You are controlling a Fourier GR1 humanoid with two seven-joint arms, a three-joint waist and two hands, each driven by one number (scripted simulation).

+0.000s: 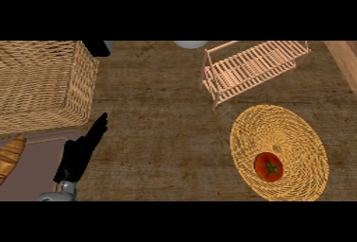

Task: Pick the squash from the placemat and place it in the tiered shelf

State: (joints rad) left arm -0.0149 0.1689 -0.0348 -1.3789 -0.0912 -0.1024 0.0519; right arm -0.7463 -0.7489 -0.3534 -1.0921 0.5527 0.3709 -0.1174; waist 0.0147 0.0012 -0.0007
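A round red squash with a green stem (268,167) lies on the woven yellow placemat (293,127), near the mat's lower left part, at the right of the head view. The pale wooden tiered shelf (251,68) stands behind the mat, at the upper right, with nothing on its slats. My left hand (80,153) shows at the lower left, fingers straight and pointing up, far from the squash and holding nothing. My right hand does not show.
A large wicker basket (42,85) fills the upper left. A croissant (10,158) lies on a grey tray (38,160) at the left edge. A white round object (190,44) sits at the top edge, a wooden board (345,61) at the right.
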